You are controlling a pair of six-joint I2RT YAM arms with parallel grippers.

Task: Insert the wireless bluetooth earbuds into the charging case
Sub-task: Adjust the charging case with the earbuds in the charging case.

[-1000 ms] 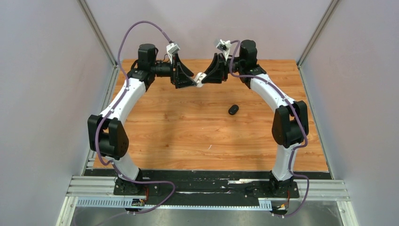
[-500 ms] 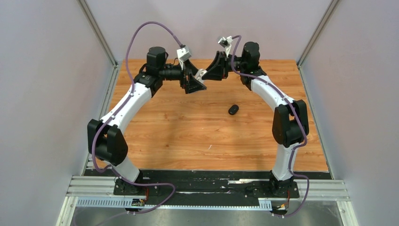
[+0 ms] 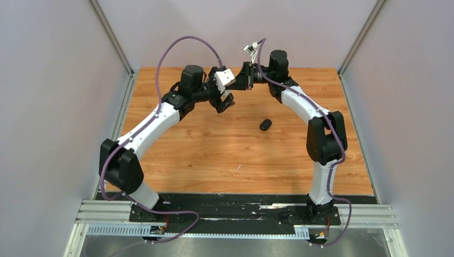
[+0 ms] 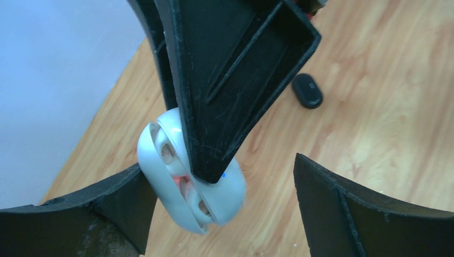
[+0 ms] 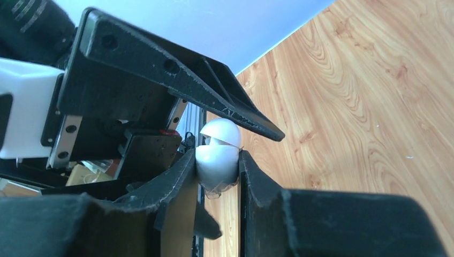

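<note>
My right gripper (image 5: 218, 155) is shut on the white charging case (image 5: 217, 160), holding it above the far middle of the table. The lid is ajar. In the left wrist view the white charging case (image 4: 187, 182) shows white earbuds (image 4: 167, 151) seated in its sockets. My left gripper (image 4: 219, 166) is open wide around the case, one finger (image 4: 107, 214) right beside its shell. In the top view the left gripper (image 3: 225, 101) sits just in front of the right gripper (image 3: 239, 81), and the case is hidden there.
A black oval case (image 3: 265, 124) lies shut on the wooden table (image 3: 214, 155), right of centre; the black oval case (image 4: 307, 90) also shows in the left wrist view. Grey walls enclose the table on three sides.
My left arm has swung right and turned its wrist, bringing its open gripper from beside the case to around it. The right gripper kept its hold and shifted slightly back.
</note>
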